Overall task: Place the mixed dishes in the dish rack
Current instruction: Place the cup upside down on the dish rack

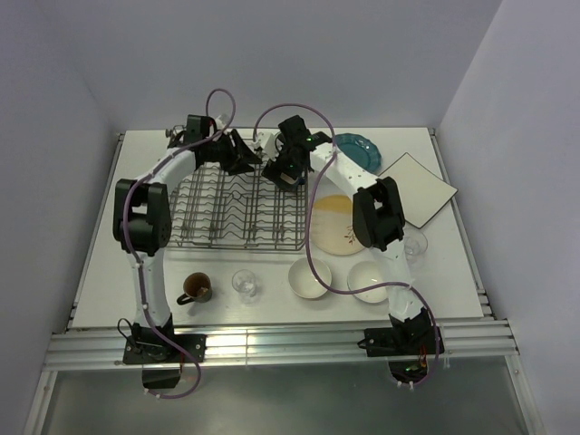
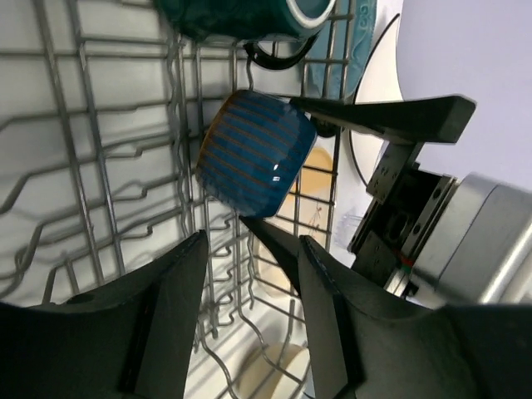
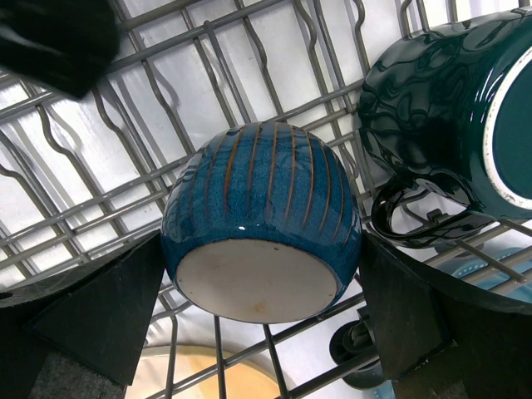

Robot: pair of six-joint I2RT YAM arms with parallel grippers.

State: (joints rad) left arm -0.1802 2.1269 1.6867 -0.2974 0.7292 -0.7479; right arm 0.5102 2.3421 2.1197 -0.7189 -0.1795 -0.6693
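Broadly, the white table [image 1: 100, 263] carries everything, and the grey wire dish rack [image 1: 208, 217] sits on its left-centre part. Both arms reach over the rack's far end.

The left gripper [image 2: 252, 245] hangs over that end. Its jaws are released and partly apart, with rack wire showing between them. The right gripper [image 3: 263, 241] is at the rack's far right corner, its jaws spread wide. They stand on either side of a blue ribbed cup [image 3: 262, 199] whose unglazed base faces the wrist camera. Both fingers [image 3: 100, 307] lie against or just beside the cup's sides, and I cannot tell whether they press on it.

Well right of the rack lies the white square plate [image 1: 419, 188]. The yellow-cream plate [image 1: 333, 227] with its leaf sprig lies just beside the rack's right edge. The teal scalloped plate [image 1: 361, 150] lies beyond the rack's far right corner.

Two white bowls [image 1: 310, 278] [image 1: 370, 282] stand on the near side of the rack, toward its right.

A dark teal mug [image 3: 432, 91] lies on its side on the rack wires just beside the blue cup, its handle turned toward the cup. A dark mug [image 1: 197, 287] with a brown inside stands upright near the rack's near left corner.

One small clear glass [image 1: 245, 284] stands between that mug and the bowls. Another glass [image 1: 414, 245] stands well right of the rack.
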